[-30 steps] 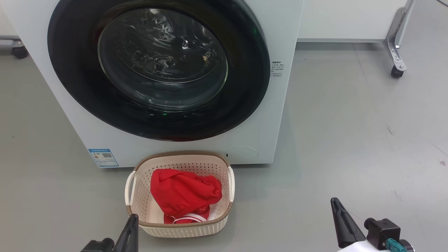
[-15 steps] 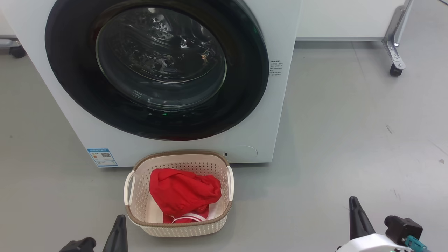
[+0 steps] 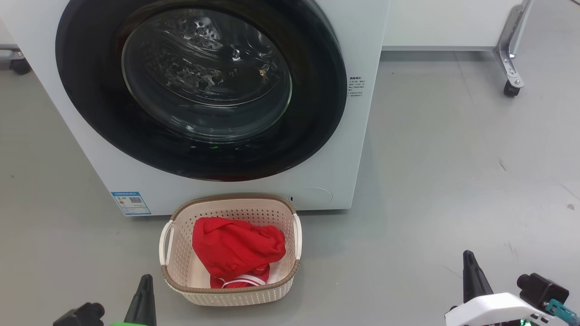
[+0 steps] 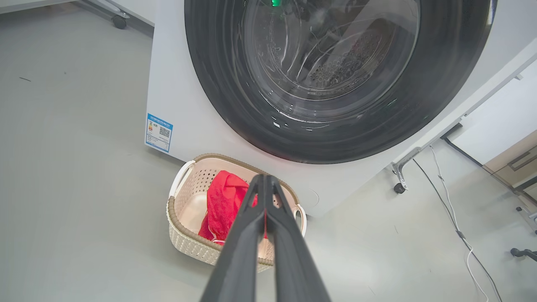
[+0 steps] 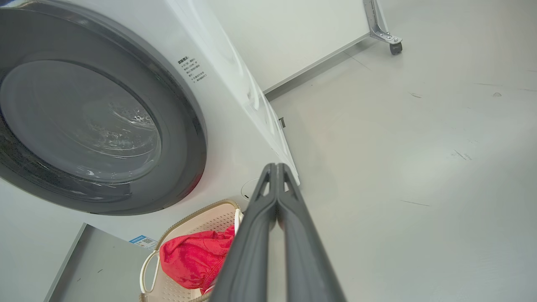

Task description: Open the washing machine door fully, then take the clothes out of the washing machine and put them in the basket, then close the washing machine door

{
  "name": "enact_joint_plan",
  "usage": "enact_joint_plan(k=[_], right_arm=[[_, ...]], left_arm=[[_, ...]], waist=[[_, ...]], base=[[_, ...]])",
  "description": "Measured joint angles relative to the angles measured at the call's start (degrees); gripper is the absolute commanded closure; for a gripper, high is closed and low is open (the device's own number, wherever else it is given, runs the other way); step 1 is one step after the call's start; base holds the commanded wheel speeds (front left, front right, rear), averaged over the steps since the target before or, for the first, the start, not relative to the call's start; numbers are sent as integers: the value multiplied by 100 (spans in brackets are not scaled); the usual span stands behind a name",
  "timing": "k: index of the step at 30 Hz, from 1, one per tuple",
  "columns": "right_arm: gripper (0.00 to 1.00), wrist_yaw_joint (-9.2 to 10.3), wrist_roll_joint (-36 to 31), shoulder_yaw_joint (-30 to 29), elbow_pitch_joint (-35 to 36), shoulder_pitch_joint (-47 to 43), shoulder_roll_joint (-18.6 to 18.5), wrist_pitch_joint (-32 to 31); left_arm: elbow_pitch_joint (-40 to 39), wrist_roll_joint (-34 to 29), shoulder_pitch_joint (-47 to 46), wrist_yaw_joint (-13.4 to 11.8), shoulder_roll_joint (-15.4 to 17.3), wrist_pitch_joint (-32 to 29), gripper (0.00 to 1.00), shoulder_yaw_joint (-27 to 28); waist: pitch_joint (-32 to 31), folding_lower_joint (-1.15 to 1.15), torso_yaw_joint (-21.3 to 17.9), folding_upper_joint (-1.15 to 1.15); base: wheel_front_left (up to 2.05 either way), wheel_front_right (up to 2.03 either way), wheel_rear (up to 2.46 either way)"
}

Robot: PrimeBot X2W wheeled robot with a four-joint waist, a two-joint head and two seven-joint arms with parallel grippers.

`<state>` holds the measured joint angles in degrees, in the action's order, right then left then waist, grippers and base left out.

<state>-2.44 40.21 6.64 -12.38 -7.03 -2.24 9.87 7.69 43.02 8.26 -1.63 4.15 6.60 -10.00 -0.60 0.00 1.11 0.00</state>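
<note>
**Door flush, jersey in basket, both end effectors empty**

We find the washing machine door [image 3: 199, 86] lying flush in the front of the washing machine [image 3: 362, 36]. Its glass bowl shows only bare drum behind it. The clothes [image 3: 235, 246] sit bunched in the basket [image 3: 235, 296], which stands on the floor [image 3: 430, 181] just in front of the machine, below the door.

Handling, our judgement: the jersey looks light, limp and rather slick. A pinch on the raised fold at the top of the heap would lift it best. The door is rigid and hinged, and its glossy rim is likely slippery. Any last press belongs on the black rim, not the glass.

Pose: the left end effector [image 3: 145, 283] hangs low near the basket's near left corner, fingers pressed together with nothing between them. The right end effector [image 3: 469, 262] sits well apart to the right over bare floor, likewise pinched closed and empty. Both point toward the machine.
</note>
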Motion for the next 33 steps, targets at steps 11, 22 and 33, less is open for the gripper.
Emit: enact_joint_plan(k=[11, 22, 33], right_arm=[[100, -45, 891, -134, -5, 138, -57, -186], [100, -102, 1926, -300, -41, 328, -132, -422], [100, -175, 2863, -453, -96, 474, -169, -606]], left_arm=[[98, 848, -157, 101, 8, -176, 100, 154], [223, 1779, -321, 232, 22, -311, 100, 338], [330, 2696, -526, 402, 27, -505, 100, 506]], waist=[[14, 0, -18, 0], [29, 0, -38, 0], [43, 0, -57, 0]], base=[[0, 0, 0], [0, 0, 0], [0, 0, 0]])
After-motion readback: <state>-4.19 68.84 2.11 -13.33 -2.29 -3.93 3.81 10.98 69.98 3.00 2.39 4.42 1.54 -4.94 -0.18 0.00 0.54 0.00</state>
